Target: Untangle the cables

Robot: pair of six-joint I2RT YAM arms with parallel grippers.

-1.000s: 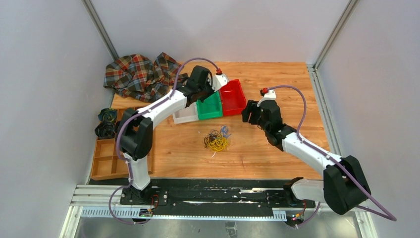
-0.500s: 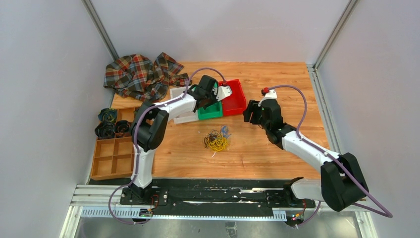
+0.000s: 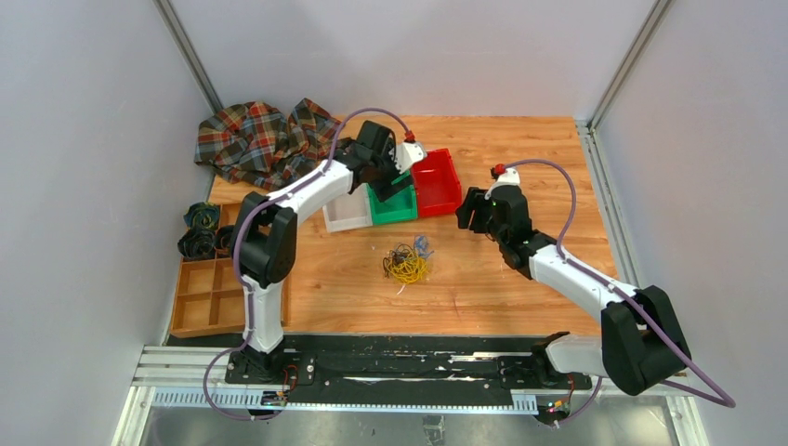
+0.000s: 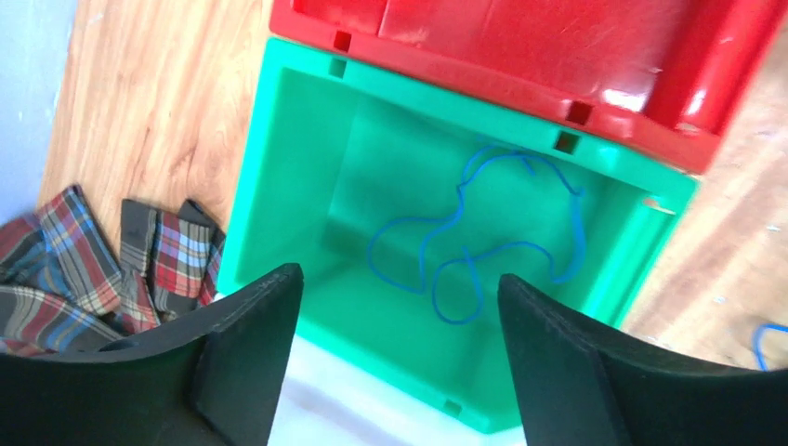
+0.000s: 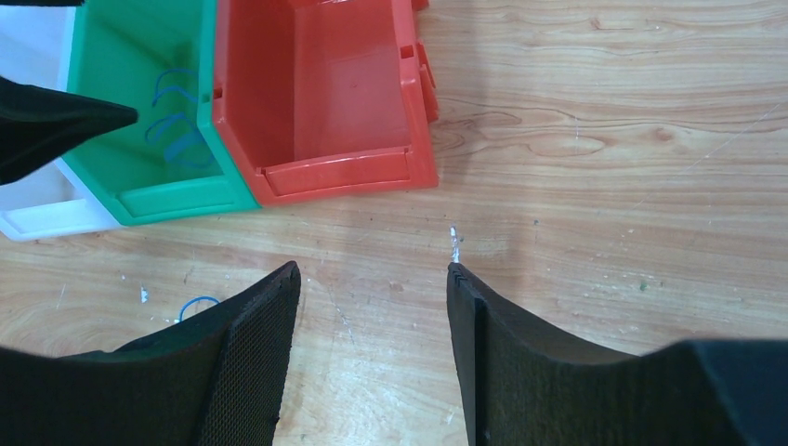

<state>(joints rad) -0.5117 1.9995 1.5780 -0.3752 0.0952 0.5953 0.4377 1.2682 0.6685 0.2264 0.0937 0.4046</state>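
Observation:
A small tangle of thin yellow, black and blue cables [image 3: 407, 263] lies on the wooden table between the two arms. One thin blue cable [image 4: 483, 232] lies loose in loops on the floor of the green bin [image 4: 279, 186], and shows in the right wrist view too as the same blue cable [image 5: 177, 130]. My left gripper [image 4: 400, 288] hangs open over that bin with nothing between its fingers; from above the left gripper [image 3: 383, 177] sits over the bins. My right gripper [image 5: 372, 269] is open and empty above bare wood, right of the bunch.
A red bin [image 3: 437, 181] and a white bin [image 3: 346, 216] flank the green bin [image 3: 395, 212]. A plaid cloth [image 3: 260, 139] lies at the back left. A wooden compartment tray [image 3: 209, 297] with dark coiled bundles [image 3: 198, 232] stands at the left edge.
The left arm moved only a little over the bins and its jaws have gone from shut to open. The blue cable now lies free in the green bin. The right arm has barely moved.

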